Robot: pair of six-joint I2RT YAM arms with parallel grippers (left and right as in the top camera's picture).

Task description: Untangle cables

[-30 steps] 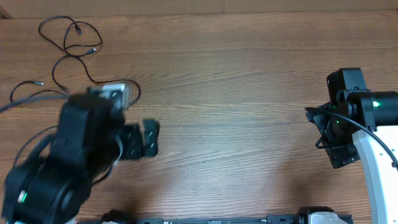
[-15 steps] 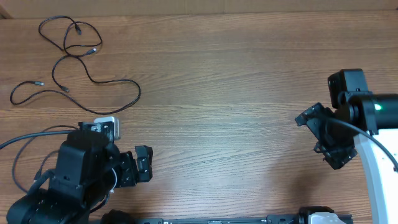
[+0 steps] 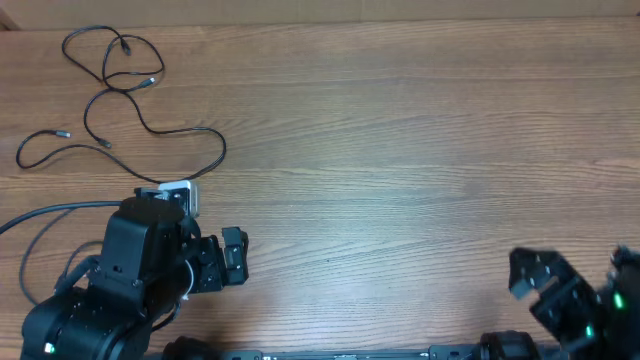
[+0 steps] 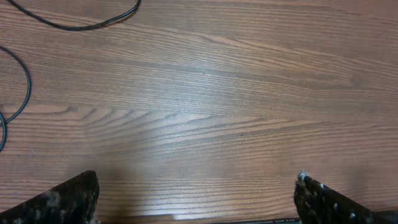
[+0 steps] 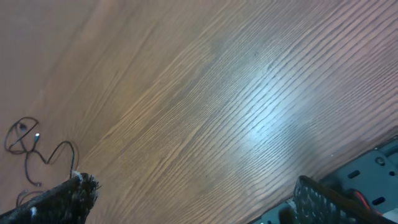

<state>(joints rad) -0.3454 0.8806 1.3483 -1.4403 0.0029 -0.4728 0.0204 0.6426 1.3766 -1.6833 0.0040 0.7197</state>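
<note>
My left pincer (image 3: 222,262) sits near the front-left corner of the bench (image 3: 400,150). In its wrist view (image 4: 198,186) the fingers are spread wide with only bare wood grain between them. The right pincer (image 3: 545,285) is held high at the front-right corner, and its wrist view (image 5: 189,186) shows it equally wide apart and holding nothing.

The cables (image 3: 152,129) lie well away from both, towards the far-left corner. They are thin black cords spread in loose, overlapping loops rather than a tight bundle. One long curve sweeps towards my left arm. I can make out small silver-grey plug ends (image 3: 65,133) at the tips. An arc of cord crosses the top-left of my left wrist view (image 4: 74,28).
</note>
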